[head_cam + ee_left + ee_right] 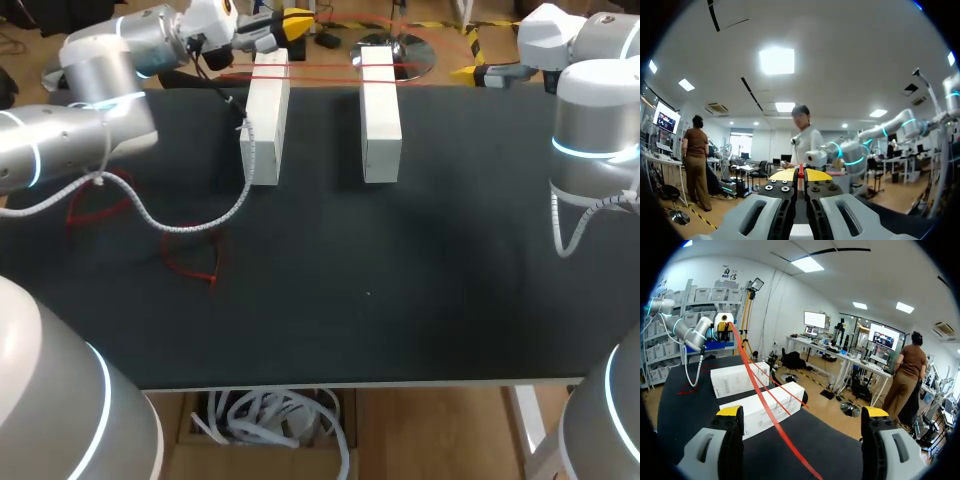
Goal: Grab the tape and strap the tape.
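Observation:
Two long white boxes, a left box [265,120] and a right box [380,115], stand side by side at the back of the black table [400,300]. A thin red tape [330,72] runs across their far ends. My left gripper [290,22] hangs beyond the left box, shut on the tape's end [800,171]. My right gripper [468,72] is past the right box at the table's far edge, its fingers wide open. In the right wrist view the tape [760,400] passes between the open fingers of that gripper [802,412] without touching them, over both boxes [765,407].
Two loose red loops [95,205] [195,255] lie on the table's left part. The left arm's white coiled cable [150,215] sags over that area. Both arms' big silver joints stand at the near corners.

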`<state>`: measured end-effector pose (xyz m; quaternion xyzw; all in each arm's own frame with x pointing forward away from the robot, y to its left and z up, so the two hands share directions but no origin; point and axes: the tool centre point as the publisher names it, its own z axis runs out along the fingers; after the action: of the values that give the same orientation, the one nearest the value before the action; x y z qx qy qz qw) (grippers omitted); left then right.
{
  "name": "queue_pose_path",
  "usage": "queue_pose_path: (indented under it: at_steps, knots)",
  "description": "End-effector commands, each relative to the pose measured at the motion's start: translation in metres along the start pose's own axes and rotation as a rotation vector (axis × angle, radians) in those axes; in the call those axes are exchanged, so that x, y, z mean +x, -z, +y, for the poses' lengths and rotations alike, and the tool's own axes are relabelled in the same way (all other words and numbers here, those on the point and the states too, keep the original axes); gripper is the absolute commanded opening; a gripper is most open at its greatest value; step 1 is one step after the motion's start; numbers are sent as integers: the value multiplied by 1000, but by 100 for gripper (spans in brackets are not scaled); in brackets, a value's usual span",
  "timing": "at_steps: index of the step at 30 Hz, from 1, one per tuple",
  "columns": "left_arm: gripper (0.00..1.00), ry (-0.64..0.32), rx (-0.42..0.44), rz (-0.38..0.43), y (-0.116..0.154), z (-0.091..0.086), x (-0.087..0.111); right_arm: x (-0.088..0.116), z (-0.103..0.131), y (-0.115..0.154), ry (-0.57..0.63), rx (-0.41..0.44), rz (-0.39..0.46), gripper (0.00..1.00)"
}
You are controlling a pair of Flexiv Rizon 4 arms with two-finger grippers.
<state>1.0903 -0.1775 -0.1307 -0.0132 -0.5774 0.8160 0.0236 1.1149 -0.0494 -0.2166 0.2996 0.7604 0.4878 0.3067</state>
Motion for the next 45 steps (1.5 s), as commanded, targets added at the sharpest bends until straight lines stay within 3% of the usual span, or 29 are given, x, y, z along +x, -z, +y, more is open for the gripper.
queue_pose_path:
  at_steps: [1, 16, 18, 23, 30, 36, 38, 45]
  knots:
    - [0, 2, 6, 11, -2, 3, -4, 0, 0, 0, 0, 0, 0, 100]
    - [0, 4, 5, 23, -2, 2, -2, 0, 0, 0, 0, 0, 0, 100]
    - [0, 4, 5, 23, -2, 2, -2, -6, 4, -1, 6, 6, -51, 100]
    - [0, 4, 5, 23, -2, 2, -2, -11, 20, 4, -295, -3, -156, 100]
    - [0, 4, 5, 23, -2, 2, -2, 8, 26, 18, -805, -8, -142, 100]
    - [0, 4, 5, 23, -2, 2, -2, 22, 29, 26, -1022, -20, -139, 100]
    - [0, 4, 5, 23, -2, 2, -2, 23, 32, 30, -1044, -56, -167, 100]
    - [0, 4, 5, 23, -2, 2, -2, 32, 28, 34, -1146, -49, -206, 100]
